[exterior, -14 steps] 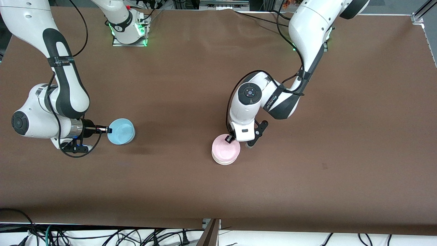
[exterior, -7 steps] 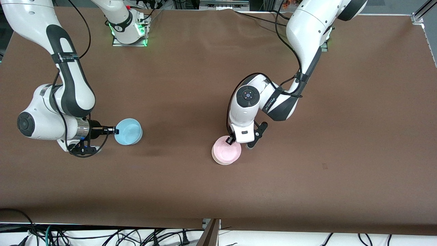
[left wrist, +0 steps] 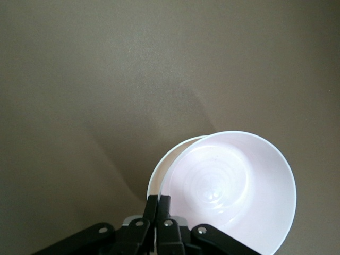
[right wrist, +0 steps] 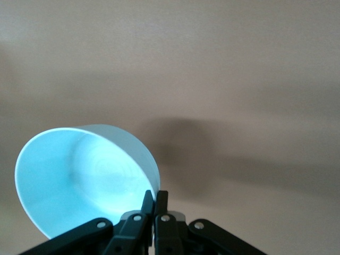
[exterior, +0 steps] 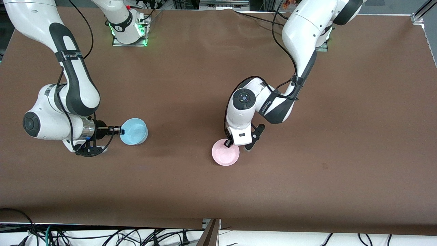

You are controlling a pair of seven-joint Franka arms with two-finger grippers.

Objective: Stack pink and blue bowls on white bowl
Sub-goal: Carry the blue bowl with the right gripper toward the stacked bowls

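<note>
Two grippers are each pinching a bowl by its rim. The left gripper [exterior: 226, 143] is standing over the middle of the table with its fingers [left wrist: 158, 215] clamped tight on the edge of the pink bowl [exterior: 225, 154], one finger inside the rim and one outside. The right gripper [exterior: 117, 130] is hanging over the table toward the right arm's end, its fingers [right wrist: 154, 207] squeezed together on the rim of the blue bowl [exterior: 134, 131], which is tipping slightly in the grip, with its shadow lying on the table beneath it.

Both arms are working over a wide brown table [exterior: 341, 136] with a matte surface. Cables [exterior: 102, 237] are trailing along the floor at the edge nearest the front camera, and green lights are glowing at the right arm's base [exterior: 129, 32].

In the left wrist view the pink bowl [left wrist: 234, 191] is looking pale, almost white, with faint rings in its bottom, and the rim of the white bowl [left wrist: 169, 159] is showing as a thin crescent just under it; whether the two are touching I cannot tell. In the front view the pink bowl is covering the white one entirely. The blue bowl [right wrist: 79, 180] is showing a smooth, plain sky-blue inside.
</note>
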